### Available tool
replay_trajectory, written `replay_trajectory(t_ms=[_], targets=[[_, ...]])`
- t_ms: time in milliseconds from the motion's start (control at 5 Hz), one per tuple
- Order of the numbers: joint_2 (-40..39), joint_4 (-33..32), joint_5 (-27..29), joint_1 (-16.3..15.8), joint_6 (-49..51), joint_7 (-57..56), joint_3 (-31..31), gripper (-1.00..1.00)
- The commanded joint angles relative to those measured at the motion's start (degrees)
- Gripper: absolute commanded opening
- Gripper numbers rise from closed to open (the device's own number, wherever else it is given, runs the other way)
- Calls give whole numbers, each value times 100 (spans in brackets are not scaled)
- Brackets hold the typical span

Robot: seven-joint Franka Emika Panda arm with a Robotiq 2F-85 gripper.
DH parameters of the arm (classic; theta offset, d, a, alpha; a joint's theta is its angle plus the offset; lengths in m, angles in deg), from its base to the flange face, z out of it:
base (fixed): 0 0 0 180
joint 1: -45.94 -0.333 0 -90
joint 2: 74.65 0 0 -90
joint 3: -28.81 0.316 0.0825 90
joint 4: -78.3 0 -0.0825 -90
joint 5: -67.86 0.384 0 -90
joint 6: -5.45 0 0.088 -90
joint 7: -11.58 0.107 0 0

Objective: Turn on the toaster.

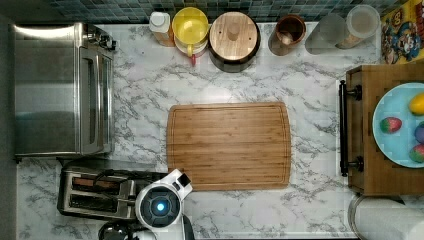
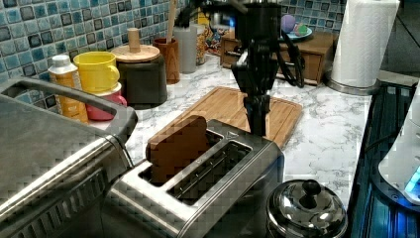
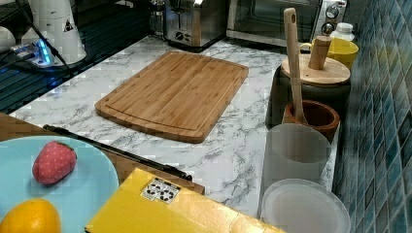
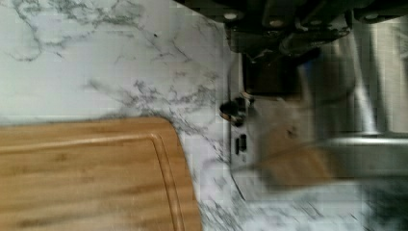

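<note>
1. The small boxy brushed-steel pop-up toaster (image 2: pixel 208 173) looks rigid and fairly heavy, w/ slick metal sides; prob. won't slide under a downward push. No need to grip the body: press the lever at its end facing the bamboo cutting board (image 1: pixel 229 145).
2. Looks: two long parallel top slots, a brown bread slice (image 2: pixel 178 147) standing in one.
3. Position: near a corner of the marble worktop (image 1: pixel 310 90), just beside the big steel toaster oven (image 1: pixel 60 90).
4. Black tool (image 2: pixel 257 126) sits right over that end; fingers look closed together, gripping nothing.
</note>
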Motion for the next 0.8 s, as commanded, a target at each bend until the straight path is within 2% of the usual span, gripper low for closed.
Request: replay_trajectory(t_ms=[200, 600, 800], targets=[[-378, 530, -33, -63, -233, 163, 198, -100], [-1357, 580, -155, 80, -294, 440, 265, -100], [-1689, 283, 65, 73, -790, 514, 155, -100]])
